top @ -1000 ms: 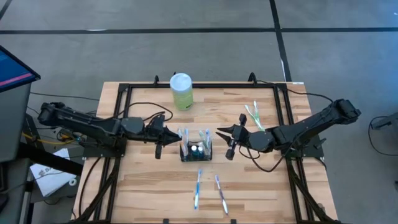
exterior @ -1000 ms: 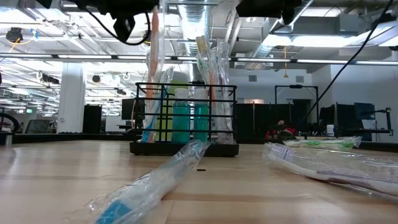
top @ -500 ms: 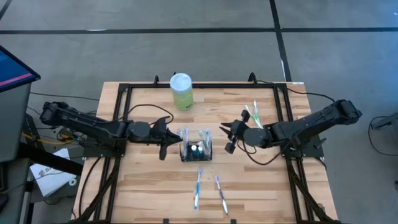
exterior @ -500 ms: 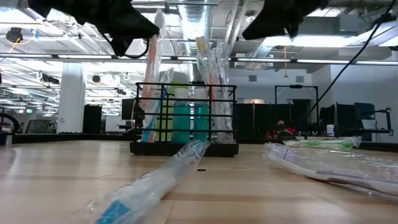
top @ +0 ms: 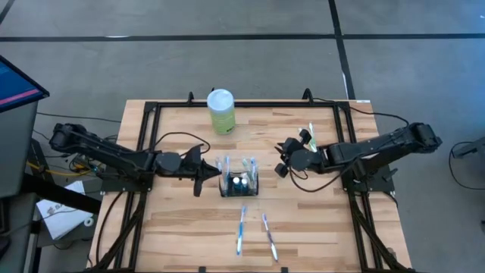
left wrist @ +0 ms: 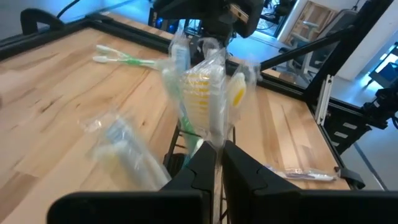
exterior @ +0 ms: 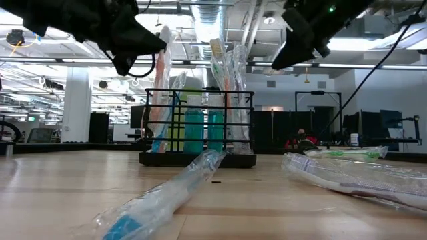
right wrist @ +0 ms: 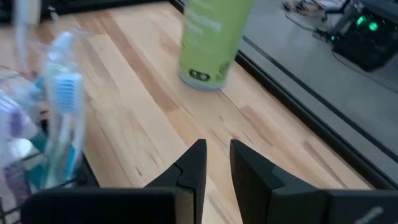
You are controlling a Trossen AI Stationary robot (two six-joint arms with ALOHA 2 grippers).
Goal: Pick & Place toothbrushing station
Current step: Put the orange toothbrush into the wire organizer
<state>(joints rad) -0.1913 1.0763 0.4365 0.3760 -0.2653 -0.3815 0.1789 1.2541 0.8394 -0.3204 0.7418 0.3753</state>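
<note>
The toothbrushing station, a black wire caddy (top: 239, 182), stands on the table's middle with several plastic-wrapped toothbrushes (exterior: 223, 63) and teal bottles upright in it. It also shows in the low view (exterior: 197, 127). My left gripper (top: 214, 174) is just left of the caddy at toothbrush-top height. It is shut, with its tips right by the wrapped brushes (left wrist: 202, 99). My right gripper (top: 279, 161) is right of the caddy and apart from it, turned toward the pale green bottle (right wrist: 214, 37). Its fingers stand a narrow gap apart and hold nothing. My left gripper's shut fingertips (left wrist: 211, 158) come level from the table's left, right up to the plastic wrap of the standing toothbrushes (left wrist: 214, 140). I cannot tell whether they touch it.
The pale green bottle with a white cap (top: 220, 111) stands at the far middle. Two wrapped toothbrushes (top: 241, 227) (top: 269, 236) lie near the front edge. Green-handled ones (top: 309, 140) lie at the right. A black frame (top: 151, 110) borders the table.
My left gripper has moved a little right toward the caddy and come lower. My right gripper has drawn back from the caddy, come lower, and turned toward the far edge and the green bottle. The caddy and brushes have stayed in place.
</note>
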